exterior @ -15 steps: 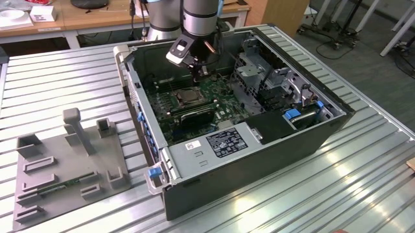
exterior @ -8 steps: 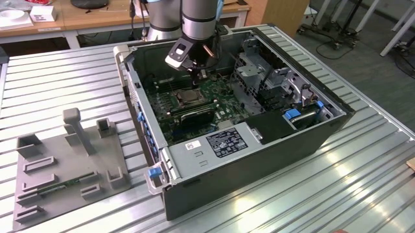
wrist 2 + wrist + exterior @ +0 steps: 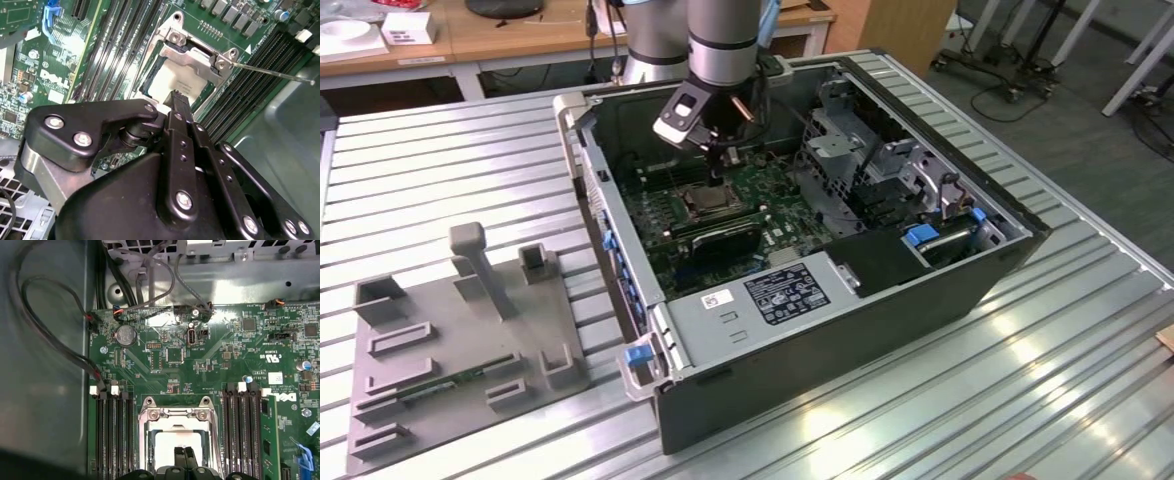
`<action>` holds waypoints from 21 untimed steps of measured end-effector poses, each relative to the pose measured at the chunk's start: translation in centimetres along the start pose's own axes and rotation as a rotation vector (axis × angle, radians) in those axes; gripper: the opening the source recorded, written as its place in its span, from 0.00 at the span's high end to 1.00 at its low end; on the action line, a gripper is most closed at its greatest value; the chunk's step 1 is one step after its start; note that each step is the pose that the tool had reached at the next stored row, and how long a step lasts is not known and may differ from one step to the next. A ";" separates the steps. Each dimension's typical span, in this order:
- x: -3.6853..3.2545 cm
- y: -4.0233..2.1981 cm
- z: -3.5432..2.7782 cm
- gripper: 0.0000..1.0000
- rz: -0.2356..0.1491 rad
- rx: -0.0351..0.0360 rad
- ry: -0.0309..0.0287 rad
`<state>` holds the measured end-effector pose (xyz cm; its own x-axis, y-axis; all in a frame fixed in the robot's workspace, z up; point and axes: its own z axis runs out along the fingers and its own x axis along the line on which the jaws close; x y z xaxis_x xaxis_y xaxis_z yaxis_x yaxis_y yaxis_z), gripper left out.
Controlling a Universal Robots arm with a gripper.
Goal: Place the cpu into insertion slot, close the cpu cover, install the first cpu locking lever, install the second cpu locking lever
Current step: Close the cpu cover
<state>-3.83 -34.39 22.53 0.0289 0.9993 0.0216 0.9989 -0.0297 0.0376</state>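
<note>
The cpu (image 3: 170,82) shows its dull silver top in the insertion slot (image 3: 707,205) on the green motherboard, and it also appears pale in the first wrist view (image 3: 170,442). The cpu cover (image 3: 196,57) lies as a silvery frame around it (image 3: 175,415). A thin lever rod (image 3: 270,72) sticks out from the socket's corner over the memory slots. My gripper (image 3: 179,96) is shut, fingertips together with nothing between them, right over the cpu's edge (image 3: 184,454). In the exterior view it (image 3: 716,180) reaches down into the open case.
Black memory slots (image 3: 115,435) flank the socket on both sides. Cables (image 3: 60,350) run along the case wall. A drive cage (image 3: 854,150) rises at the exterior view's right of the board. A grey fixture plate (image 3: 454,340) lies on the slatted table.
</note>
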 end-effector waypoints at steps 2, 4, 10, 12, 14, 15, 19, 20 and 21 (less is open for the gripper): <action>-0.01 -0.04 0.32 0.89 0.000 0.0000 -0.0001; -0.01 -0.07 0.36 0.89 0.000 0.0002 -0.0003; -0.02 -0.42 0.44 0.89 0.000 0.0001 -0.0001; -0.02 -0.44 0.44 0.89 0.000 0.0001 -0.0001; -0.02 -0.45 0.44 0.89 0.000 0.0000 0.0000; -0.02 -0.45 0.50 0.89 0.000 -0.0002 0.0004; -0.03 -0.45 0.60 0.89 0.000 0.0001 0.0000; -0.03 -0.49 0.65 0.89 0.000 -0.0003 0.0001; -0.03 -0.49 0.65 0.89 0.000 -0.0003 0.0000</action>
<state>-4.29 -34.39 21.86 0.0289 0.9993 0.0216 0.9988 -0.0297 0.0378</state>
